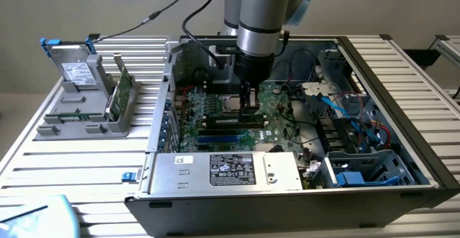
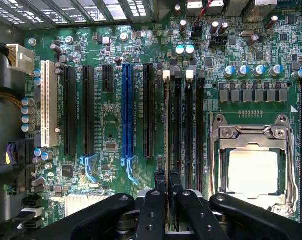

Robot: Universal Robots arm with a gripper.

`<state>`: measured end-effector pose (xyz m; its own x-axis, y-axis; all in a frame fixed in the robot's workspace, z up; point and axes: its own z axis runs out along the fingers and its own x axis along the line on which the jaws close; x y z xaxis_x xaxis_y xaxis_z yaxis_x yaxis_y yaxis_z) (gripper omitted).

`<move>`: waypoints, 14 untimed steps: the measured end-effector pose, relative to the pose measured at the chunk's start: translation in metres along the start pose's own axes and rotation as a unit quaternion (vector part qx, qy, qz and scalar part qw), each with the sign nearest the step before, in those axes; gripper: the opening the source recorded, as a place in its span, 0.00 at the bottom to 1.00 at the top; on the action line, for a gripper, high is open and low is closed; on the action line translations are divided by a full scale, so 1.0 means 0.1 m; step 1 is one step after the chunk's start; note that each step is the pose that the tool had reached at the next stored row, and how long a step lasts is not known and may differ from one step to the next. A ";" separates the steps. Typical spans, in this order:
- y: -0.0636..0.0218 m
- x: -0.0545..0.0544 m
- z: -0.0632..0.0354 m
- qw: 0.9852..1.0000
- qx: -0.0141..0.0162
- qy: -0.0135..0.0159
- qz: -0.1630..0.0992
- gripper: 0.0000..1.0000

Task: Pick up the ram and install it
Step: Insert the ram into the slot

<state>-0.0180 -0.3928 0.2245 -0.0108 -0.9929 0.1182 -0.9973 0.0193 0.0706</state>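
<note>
Exterior view first, from its left: you have a grey holder (image 1: 75, 127) on the slatted table (image 1: 79, 165), with a drive (image 1: 77, 72) standing in it and a spare green stick (image 1: 124, 90) upright at its side. Next comes the open computer case (image 1: 413, 114), its power supply (image 1: 230, 170) along the near edge. Your arm (image 1: 262, 12) reaches straight down into the case, and the gripper (image 1: 249, 106) sits low over the motherboard (image 1: 208, 106), just above the long black memory slots (image 1: 234, 121). Blue cables (image 1: 345, 109) lie toward the exterior view's right.

Wrist view, again left to right: you see a white slot (image 2: 48, 102), several black slots, then a blue slot (image 2: 127, 112). Past that, the ram (image 2: 166, 125) appears edge-on as a thin pale strip lined up along the first memory slot, beside a white latch (image 2: 189, 75). Its near end runs in between the fingers (image 2: 160, 185), which stand narrow and look pinched on it, though the angle makes the contact hard to confirm. You cannot tell whether the stick is fully seated. To the right sits the processor socket (image 2: 252, 167) in its metal frame.
</note>
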 end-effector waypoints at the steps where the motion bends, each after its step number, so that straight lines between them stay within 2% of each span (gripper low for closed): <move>1: 0.000 0.00 0.000 1.000 0.000 0.000 0.000 0.14; 4: 0.000 0.00 0.000 1.000 0.000 0.001 0.000 0.14; 14: 0.000 0.00 0.010 1.000 0.000 0.001 0.000 0.14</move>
<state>-0.0180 -0.3928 0.2235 -0.0111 -0.9926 0.1208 -0.9973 0.0197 0.0706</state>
